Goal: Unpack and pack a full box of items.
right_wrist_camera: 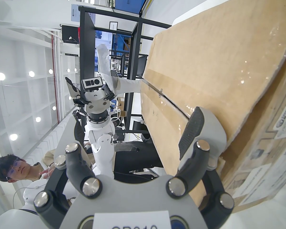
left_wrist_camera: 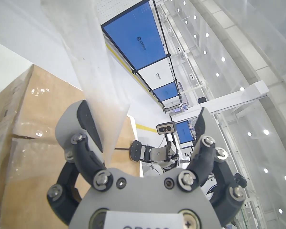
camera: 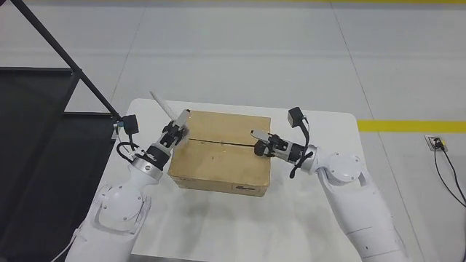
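Two grippers flank the closed cardboard box (camera: 218, 161), which stands in the middle of the white table (camera: 320, 211) with its top flaps shut along a dark seam (camera: 222, 143).

The left gripper (left_wrist_camera: 143, 110) is at the box's far left corner with its fingers spread wide. A long strip of whitish tape (left_wrist_camera: 85, 48) lies against the pad of one finger (left_wrist_camera: 88, 122) and rises from there, up and away from the box (the other finger stands well apart from it, so nothing is pinched). In the right wrist view the strip's lower end runs from that finger to the left end of the seam.

The right gripper (right_wrist_camera: 135, 125) is at the box's right edge, beside the other end of the seam, and it too is spread and holds nothing. One finger pad (right_wrist_camera: 190, 132) lies close over the top face just beside the seam; whether it touches the cardboard I cannot tell. The other finger is off the box.
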Motion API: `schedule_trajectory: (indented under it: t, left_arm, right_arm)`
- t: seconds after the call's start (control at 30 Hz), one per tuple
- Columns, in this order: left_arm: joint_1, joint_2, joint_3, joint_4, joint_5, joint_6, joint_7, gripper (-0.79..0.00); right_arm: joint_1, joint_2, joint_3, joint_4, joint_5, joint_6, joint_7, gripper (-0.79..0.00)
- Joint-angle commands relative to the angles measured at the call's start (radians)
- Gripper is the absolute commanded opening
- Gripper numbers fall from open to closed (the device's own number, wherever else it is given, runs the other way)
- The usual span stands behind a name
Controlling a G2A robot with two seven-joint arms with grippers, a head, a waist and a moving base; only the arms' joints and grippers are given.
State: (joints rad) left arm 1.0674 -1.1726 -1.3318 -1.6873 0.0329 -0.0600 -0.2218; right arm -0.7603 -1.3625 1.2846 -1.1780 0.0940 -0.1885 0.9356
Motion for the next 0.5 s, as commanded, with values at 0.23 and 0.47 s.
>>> schedule_trajectory:
  t: [0.23, 0.47]
  left_arm:
    - [-0.04, -0.013, 0.06, 0.05, 0.041, 0.009, -0.003, 0.0]
    - [-0.06, -0.022, 0.096, 0.074, 0.059, 0.01, -0.017, 0.0]
  right_arm:
    - [-0.048, 0.016, 0.024, -0.057, 0.006, 0.01, -0.007, 0.0]
    - [-0.071, 0.027, 0.033, -0.088, 0.011, 0.011, -0.011, 0.0]
